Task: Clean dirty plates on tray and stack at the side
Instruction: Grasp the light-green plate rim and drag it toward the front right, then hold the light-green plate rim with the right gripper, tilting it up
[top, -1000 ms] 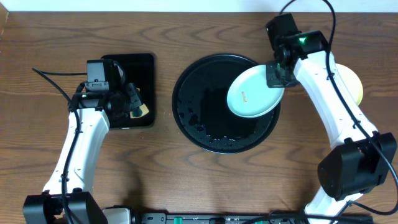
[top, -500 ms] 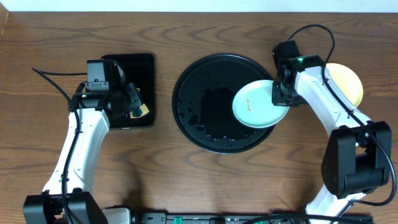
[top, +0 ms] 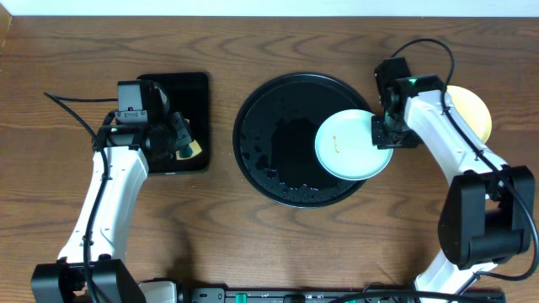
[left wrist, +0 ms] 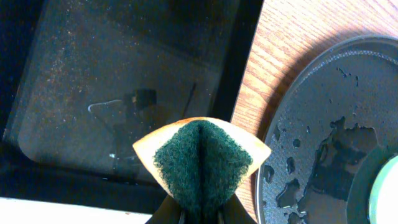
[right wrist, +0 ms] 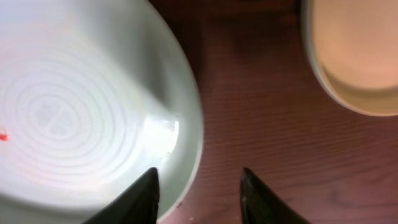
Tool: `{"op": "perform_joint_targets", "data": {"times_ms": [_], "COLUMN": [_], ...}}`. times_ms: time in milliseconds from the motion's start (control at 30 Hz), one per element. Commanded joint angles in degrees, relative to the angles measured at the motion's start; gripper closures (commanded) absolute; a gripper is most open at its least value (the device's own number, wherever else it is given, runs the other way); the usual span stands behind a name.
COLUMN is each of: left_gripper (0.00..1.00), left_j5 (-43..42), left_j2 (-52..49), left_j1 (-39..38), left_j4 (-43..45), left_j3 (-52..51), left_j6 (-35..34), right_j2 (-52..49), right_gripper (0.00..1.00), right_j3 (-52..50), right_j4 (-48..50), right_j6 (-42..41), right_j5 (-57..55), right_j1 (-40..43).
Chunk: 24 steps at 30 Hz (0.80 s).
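A pale mint plate [top: 352, 146] with a small brownish smudge lies on the right side of the round black tray [top: 269, 143], overhanging its rim. My right gripper [top: 386, 135] is open and straddles the plate's right rim; in the right wrist view [right wrist: 199, 175] the plate [right wrist: 74, 106] sits against the left finger. A pale yellow plate [top: 472, 109] lies on the table to the right, also in the right wrist view [right wrist: 354, 50]. A second mint plate is not in view. My left gripper [left wrist: 200, 214] is shut on a green-and-yellow sponge [left wrist: 202, 158].
A small rectangular black tray [top: 181, 105] lies at the left, under the left gripper [top: 187, 145] and sponge [top: 192, 150]. Water drops cover the round tray's surface [left wrist: 311, 124]. Bare wooden table lies between the two trays.
The right arm moved the mint plate down and right from a tilted, raised hold until it lies flat on the tray's right edge. The left arm has not moved.
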<state>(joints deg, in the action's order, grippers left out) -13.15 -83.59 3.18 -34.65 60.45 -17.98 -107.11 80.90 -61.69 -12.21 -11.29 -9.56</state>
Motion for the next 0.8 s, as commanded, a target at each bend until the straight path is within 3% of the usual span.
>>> {"op": "perform_joint_targets", "data": {"times_ms": [0,67,200,267,333,400,767], "left_gripper": [0.92,0.92,0.92,0.92,0.92,0.92,0.92], "left_j5": [0.37,0.37,0.37,0.37,0.37,0.37,0.37], "left_j2": [-0.48,-0.48,-0.48,-0.48,-0.48,-0.48,-0.48], "left_j1": [0.13,0.13,0.13,0.13,0.13,0.13,0.13], "left_j4": [-0.04,-0.24,-0.70,-0.68,-0.66,-0.70,-1.20], "left_j3": [-0.26,-0.26,-0.28,-0.28,-0.26,-0.26,-0.26], "left_j6": [0.74,0.74,0.74,0.74,0.74,0.74,0.74], "right_j2": [2.75,2.75,2.54,2.51,2.51,2.51,2.51], "right_gripper": [0.58,0.59,0.46,0.46,0.65,0.74,0.70], "right_j3": [3.17,3.67,3.65,3.65,3.65,3.58,-3.76], "right_j4": [-0.04,0.63,1.55,1.95,2.75,2.82,10.14], "right_j6": [3.82,8.07,17.55,18.51,18.51,18.51,11.82], "right_j5": [2.75,10.43,29.83,34.56,35.10,32.98,26.16], "right_j1": [2.78,5.35,10.73,12.52,13.68,13.77,12.83]}}
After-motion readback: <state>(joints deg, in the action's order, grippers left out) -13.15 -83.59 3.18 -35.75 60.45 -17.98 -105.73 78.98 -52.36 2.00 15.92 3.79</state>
